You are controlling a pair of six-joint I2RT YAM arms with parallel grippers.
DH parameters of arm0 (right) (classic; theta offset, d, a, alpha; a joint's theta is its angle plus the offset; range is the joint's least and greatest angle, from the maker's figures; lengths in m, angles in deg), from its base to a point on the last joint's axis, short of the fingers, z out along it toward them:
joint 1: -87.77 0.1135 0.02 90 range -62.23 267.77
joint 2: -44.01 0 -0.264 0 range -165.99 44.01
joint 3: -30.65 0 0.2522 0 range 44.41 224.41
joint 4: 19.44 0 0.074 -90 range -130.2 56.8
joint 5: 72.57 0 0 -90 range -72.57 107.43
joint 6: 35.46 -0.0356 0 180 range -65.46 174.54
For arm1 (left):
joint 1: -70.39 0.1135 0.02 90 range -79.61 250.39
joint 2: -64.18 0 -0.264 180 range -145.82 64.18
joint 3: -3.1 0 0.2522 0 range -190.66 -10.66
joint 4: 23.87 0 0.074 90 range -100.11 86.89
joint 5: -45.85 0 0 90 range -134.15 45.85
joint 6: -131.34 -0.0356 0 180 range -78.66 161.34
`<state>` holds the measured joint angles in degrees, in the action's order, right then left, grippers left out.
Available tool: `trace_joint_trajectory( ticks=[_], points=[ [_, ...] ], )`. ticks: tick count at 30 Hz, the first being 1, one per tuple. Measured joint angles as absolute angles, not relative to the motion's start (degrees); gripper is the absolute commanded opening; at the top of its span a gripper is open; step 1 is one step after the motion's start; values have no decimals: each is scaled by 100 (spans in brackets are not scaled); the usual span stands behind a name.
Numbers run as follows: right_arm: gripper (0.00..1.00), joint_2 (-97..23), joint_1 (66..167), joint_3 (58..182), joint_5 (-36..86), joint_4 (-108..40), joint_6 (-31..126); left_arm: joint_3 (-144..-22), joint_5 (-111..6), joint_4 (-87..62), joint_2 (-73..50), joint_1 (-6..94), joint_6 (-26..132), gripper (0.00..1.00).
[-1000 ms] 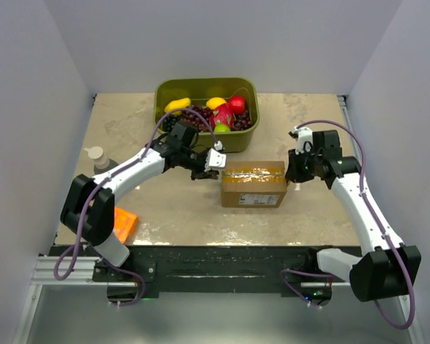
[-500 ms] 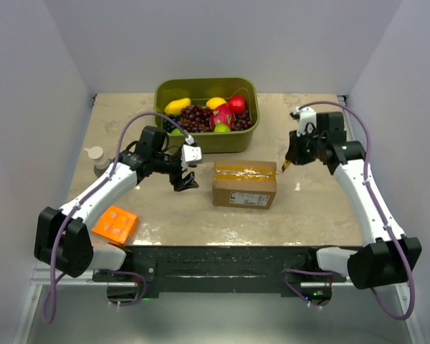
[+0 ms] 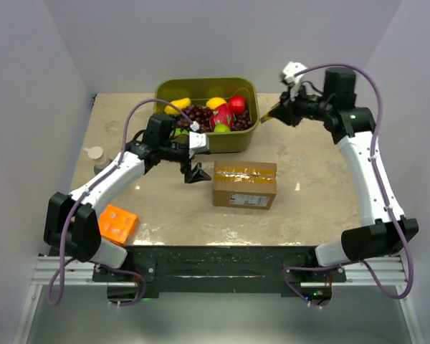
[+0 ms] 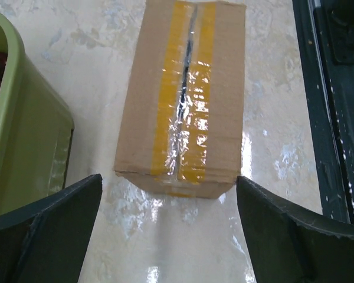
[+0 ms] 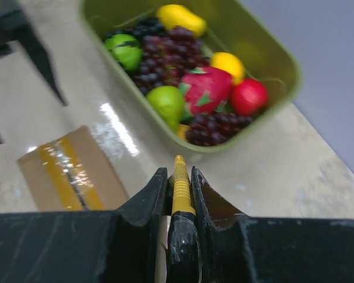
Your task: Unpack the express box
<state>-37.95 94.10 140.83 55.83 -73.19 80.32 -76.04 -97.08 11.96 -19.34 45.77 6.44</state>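
**Item 1: express box** (image 3: 245, 184). It stands mid-worktop (image 3: 315, 208), a little toward the near edge and just in front of the green bin (image 3: 233, 143). Its long axis runs left to right, parallel with the near edge. The glossy tape (image 4: 186, 88) on top follows that axis. The white label (image 3: 242, 201) faces the near edge. The left short end points at my left gripper (image 3: 195, 172).

**Item 2: left gripper.** Its jaws are spread wide and hold nothing. It is raised, just beside the box's left end, and I see no contact.

**Item 3: right gripper** (image 3: 281, 113). It is clamped on a slim yellow-tipped tool (image 5: 180, 183). It is raised toward the back right corner, by the bin's right end, well apart from the box.

**Step in hand, as I judge it:** bringing the tool to my left gripper.

- Raise the open left gripper away from the box to meet the tool.
- Keep the tool raised and bring it left toward the left gripper.
- Keep it clear of the tape's centre line (a dark line already shows there, and I cannot tell whether it is cut through).
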Motion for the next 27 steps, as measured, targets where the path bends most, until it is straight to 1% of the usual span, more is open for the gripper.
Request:
trace_joint_trajectory(
  ticks=[3, 5, 6, 8, 9, 12, 15, 18, 20, 24, 27],
  points=[
    [0, -4133, 10131, 14441, 5832, -7607, 8211, -7602, -9927, 656, -2205, 4762, 1134, 99],
    [0, -4369, 10420, 14728, 6061, -7767, 8202, -7550, -10090, -197, -2437, 5062, 1855, 95],
    [0, -4496, 10448, 14951, 6147, -7953, 8213, -7541, -10143, -511, -2540, 5184, 2159, 89],
    [0, -4640, 10413, 15270, 6276, -8215, 8279, -7554, -10322, -1296, -2811, 5457, 2928, 82],
    [0, -4695, 10383, 15440, 6354, -8403, 8333, -7624, -10501, -1630, -3014, 5573, 3350, 76],
    [0, -4763, 10330, 15768, 6590, -8825, 8528, -7908, -10936, -2308, -3589, 5641, 4220, 67],
    [0, -4734, 10328, 15799, 6831, -9177, 8766, -7976, -11304, -2986, -3998, 5610, 4970, 65],
    [0, -4785, 10365, 15797, 6957, -9415, 8941, -7943, -11502, -3604, -4081, 5589, 5634, 63],
    [0, -4813, 10418, 15794, 6966, -9535, 9055, -7932, -11585, -3858, -4081, 5569, 5883, 57],
    [0, -4776, 10713, 15512, 6855, -9609, 9348, -7947, -11638, -3880, -4081, 5490, 5912, 57],
    [0, -4675, 10938, 15150, 6765, -9522, 9350, -8100, -11579, -3517, -4070, 5357, 5623, 57]
  ],
)
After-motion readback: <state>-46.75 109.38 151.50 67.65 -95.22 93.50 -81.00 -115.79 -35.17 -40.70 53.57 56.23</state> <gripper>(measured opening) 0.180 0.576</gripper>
